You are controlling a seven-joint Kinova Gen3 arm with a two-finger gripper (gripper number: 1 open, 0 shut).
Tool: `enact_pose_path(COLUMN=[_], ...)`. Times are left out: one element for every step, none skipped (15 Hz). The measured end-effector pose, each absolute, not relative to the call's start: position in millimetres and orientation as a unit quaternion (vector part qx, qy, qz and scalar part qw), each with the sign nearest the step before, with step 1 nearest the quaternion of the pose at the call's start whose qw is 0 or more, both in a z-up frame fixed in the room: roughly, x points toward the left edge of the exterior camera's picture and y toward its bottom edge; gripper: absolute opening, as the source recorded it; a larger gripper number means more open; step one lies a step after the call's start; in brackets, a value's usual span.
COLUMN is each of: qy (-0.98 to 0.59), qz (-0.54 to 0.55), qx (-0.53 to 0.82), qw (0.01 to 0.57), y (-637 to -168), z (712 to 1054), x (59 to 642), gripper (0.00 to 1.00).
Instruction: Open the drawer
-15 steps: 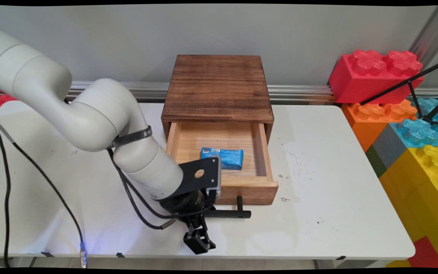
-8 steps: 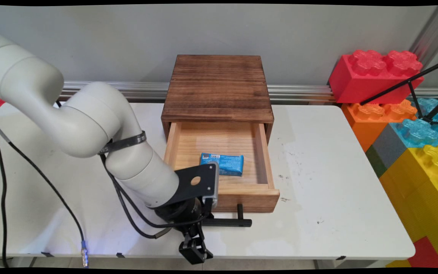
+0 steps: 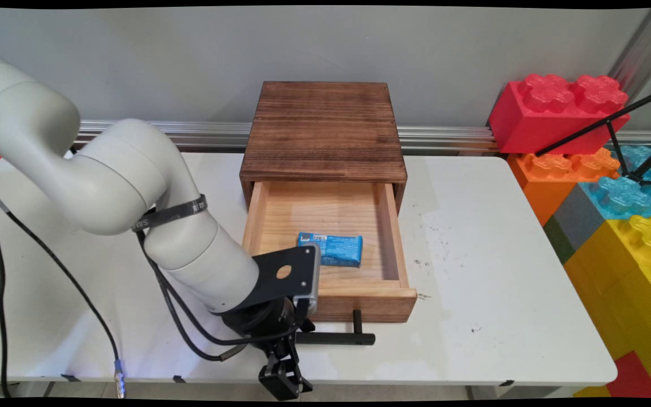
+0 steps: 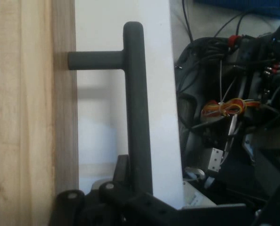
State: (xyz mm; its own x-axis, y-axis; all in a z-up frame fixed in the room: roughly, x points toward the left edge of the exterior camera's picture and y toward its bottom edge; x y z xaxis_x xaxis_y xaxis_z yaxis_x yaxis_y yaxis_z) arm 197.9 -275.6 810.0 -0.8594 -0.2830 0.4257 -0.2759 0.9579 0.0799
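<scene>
- Drawer, frame centre, stands pulled well out of the wooden cabinet; a blue packet lies inside, near the front.
- Gripper is clamped on the black handle at its left end.
- Handle bar's long axis runs left-right in the main view; the drawer front faces the lower frame edge.
</scene>
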Motion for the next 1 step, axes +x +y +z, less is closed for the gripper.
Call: enact_pose_path(qy=[-0.964], qz=[-0.009], qx=[0.144], qw=[0.223], y=[-275.0], z=[811.4], x=[198.5], gripper=[1.0])
